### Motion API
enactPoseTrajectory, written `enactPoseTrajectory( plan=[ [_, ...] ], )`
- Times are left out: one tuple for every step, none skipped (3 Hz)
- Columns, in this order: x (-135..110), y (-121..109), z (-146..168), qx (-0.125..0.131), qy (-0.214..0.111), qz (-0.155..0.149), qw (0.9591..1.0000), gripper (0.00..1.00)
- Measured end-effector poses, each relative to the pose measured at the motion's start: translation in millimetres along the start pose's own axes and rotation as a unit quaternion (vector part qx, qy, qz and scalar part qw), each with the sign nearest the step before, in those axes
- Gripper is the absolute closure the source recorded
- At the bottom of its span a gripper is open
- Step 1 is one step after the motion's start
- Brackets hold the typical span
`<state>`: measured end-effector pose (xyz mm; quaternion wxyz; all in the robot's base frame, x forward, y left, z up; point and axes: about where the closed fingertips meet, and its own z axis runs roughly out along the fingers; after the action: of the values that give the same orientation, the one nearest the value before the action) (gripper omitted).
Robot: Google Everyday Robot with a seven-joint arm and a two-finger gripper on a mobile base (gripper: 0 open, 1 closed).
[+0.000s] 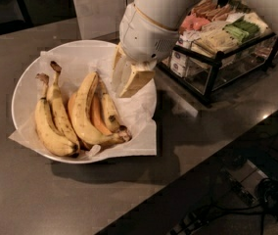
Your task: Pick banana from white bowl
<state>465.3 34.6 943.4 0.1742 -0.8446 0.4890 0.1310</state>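
The white bowl [26, 84], lined with crinkled white paper, sits on the dark counter at the left. In it lie a joined pair of speckled bananas [51, 124], a long curved banana [84, 114], and to its right the short stubby banana [108, 109] with brown blotches. My gripper [127, 80] hangs over the right side of the bowl, just above and to the right of the stubby banana's upper end. Its cream fingers [138, 81] point down, stand apart and hold nothing. They do not touch the banana.
A black wire-and-glass rack [217, 58] with snack packets stands right of the bowl, close to the arm. The counter's front edge runs diagonally at lower right, with cables [271, 199] on the floor below. A white panel [97, 6] stands behind the bowl.
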Motion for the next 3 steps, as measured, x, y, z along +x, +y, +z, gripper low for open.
enactPoseTrajectory(
  plan=[
    [0.1, -4.3, 10.4, -0.009, -0.016, -0.002, 0.9998, 0.49],
    [-2.9, -10.1, 15.2, -0.020, -0.023, -0.010, 0.9995, 0.30],
    [-8.5, -14.3, 14.5, -0.026, -0.019, -0.015, 0.9994, 0.30]
  ],
)
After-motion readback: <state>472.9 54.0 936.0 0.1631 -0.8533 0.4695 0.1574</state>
